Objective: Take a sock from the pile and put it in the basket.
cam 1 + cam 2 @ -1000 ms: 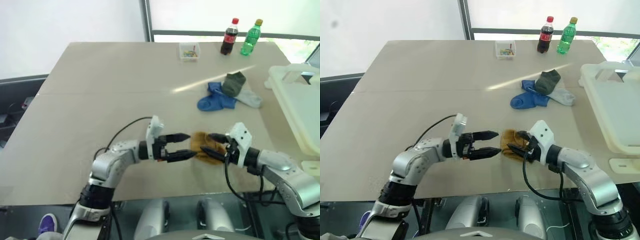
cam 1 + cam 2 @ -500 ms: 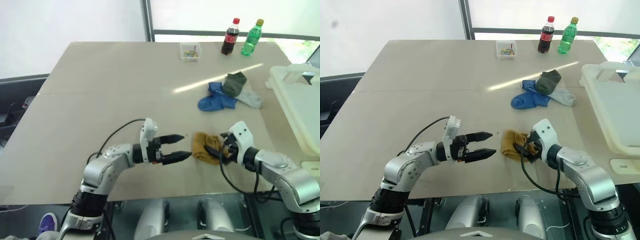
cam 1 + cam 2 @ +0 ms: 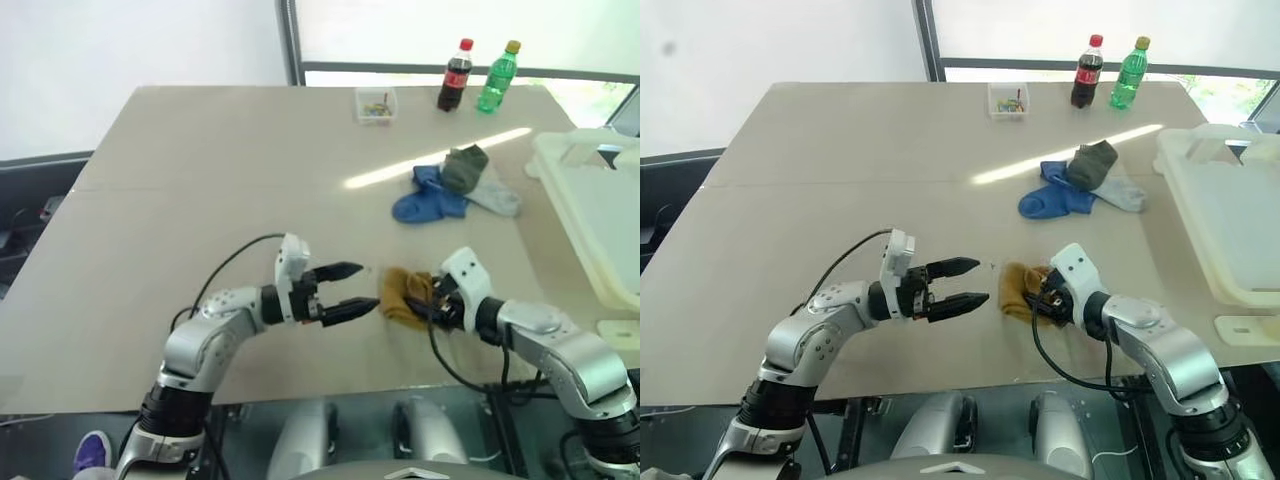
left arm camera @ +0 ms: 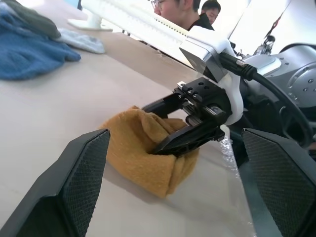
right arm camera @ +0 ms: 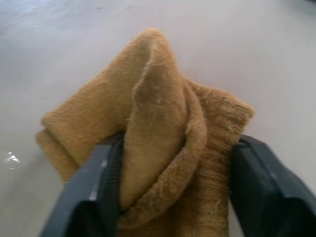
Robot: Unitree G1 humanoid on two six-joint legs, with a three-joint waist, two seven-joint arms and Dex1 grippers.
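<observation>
1. Right gripper [image 3: 425,302]: fingers closing around the mustard sock [image 3: 400,296], which rests on the table [image 3: 200,170]
2. Left gripper [image 3: 355,288]: wide open, empty, just beside the sock
3. Remaining: lift and carry to the basket [image 3: 600,220]; pile [image 3: 455,185] lies beyond

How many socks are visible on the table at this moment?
4. A yellow sock lies near the front edge, between the jaws of the right gripper. The blue, olive and grey socks lie together farther back, towards the basket. That heap may hide more.
</observation>
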